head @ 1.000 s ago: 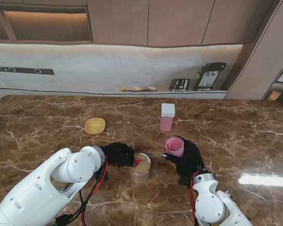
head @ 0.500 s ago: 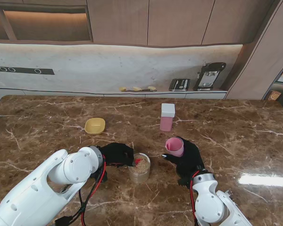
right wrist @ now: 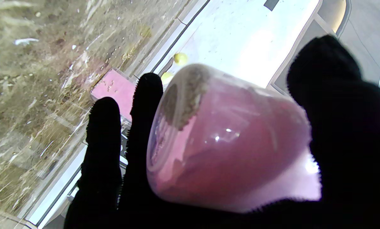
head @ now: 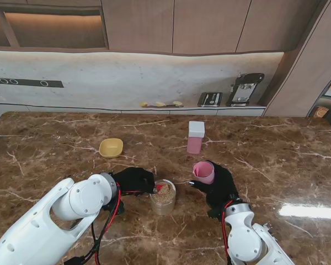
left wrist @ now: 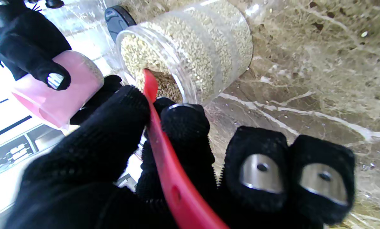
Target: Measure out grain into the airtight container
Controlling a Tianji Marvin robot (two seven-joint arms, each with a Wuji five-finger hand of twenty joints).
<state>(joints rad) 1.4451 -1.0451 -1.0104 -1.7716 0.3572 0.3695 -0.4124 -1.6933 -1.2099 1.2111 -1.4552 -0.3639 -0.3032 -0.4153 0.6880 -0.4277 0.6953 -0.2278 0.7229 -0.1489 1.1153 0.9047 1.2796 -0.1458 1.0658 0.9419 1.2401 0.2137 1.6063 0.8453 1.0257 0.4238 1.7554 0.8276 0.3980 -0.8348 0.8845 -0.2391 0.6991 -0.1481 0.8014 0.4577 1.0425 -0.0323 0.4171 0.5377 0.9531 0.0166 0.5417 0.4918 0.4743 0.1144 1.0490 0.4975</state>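
Between two robot hands, clear glass jar of tan grain (head: 164, 196) stood on brown marble bench (head: 276, 160). Left robot hand (head: 133, 180) closed on red plastic scoop (left wrist: 164, 149), thumb and forefinger pinching handle, tip dug into grain at jar mouth, likely to load measure. Right robot hand (head: 218, 185) wrapped round pink translucent cup (head: 204, 171), held tilted beside jar, probably ready to receive. Little grain visible inside cup. Pink airtight container with white lid (head: 196, 137) stood farther off, beyond right robot hand.
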